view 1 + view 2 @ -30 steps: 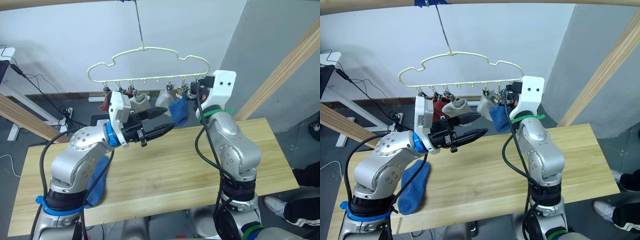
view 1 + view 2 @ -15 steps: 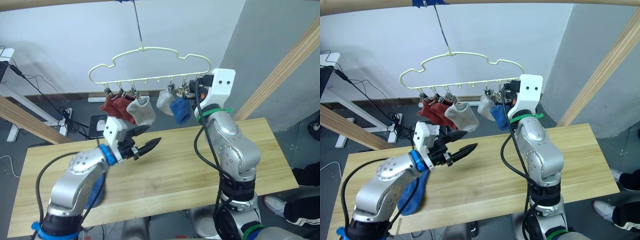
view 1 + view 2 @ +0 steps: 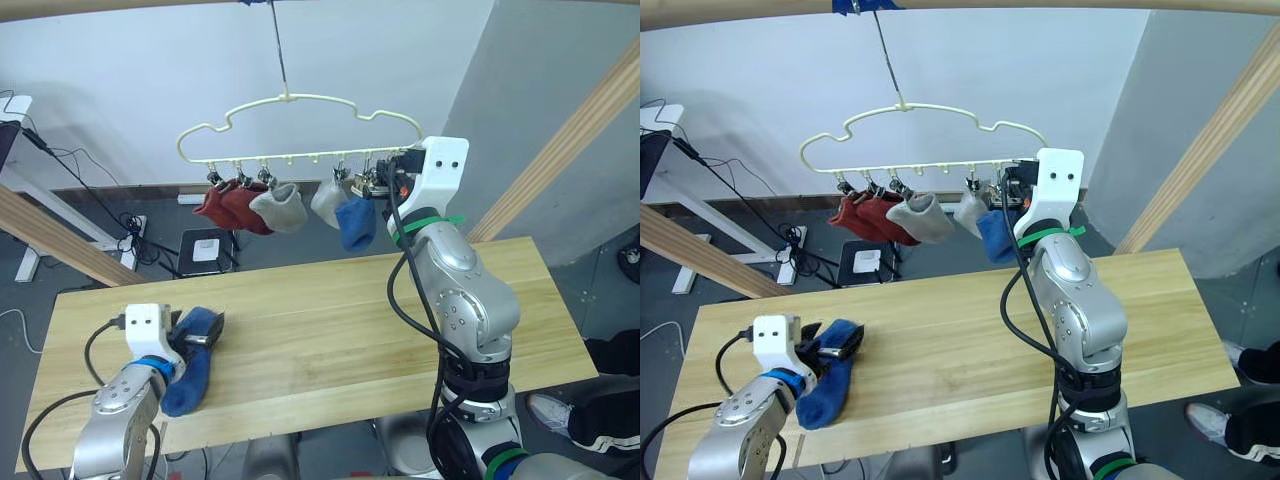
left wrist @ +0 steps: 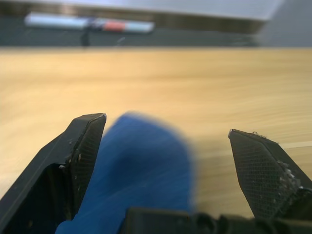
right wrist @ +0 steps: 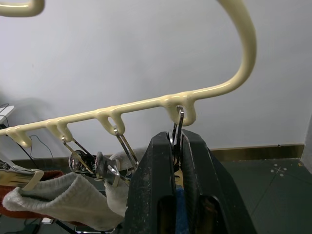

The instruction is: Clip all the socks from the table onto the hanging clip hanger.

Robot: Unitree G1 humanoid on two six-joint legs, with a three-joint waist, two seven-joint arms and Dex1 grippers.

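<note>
Left gripper [image 4: 165, 131] hangs low over the near left part of the table [image 3: 330, 330], its fingers spread wide with the tip of a blue sock [image 3: 190, 360] lying between them, not clamped; that sock lies flat on the wood by the table's near left edge. Right gripper [image 5: 176, 146] is raised at the right end of the hanger [image 3: 300, 130], its two fingers pressed together on the end clip [image 5: 177, 127] that hangs from the last loop of the bar. A second blue sock [image 3: 356, 221] hangs just below that gripper. Along the bar to the left of it hang a grey sock [image 3: 325, 203], another grey sock [image 3: 280, 208], and two red socks [image 3: 228, 205] close together at the left end, the nearer ones overlapping. The hanger's thin hook rises toward a rail above. Five socks hang from the clips and one lies on the table.
</note>
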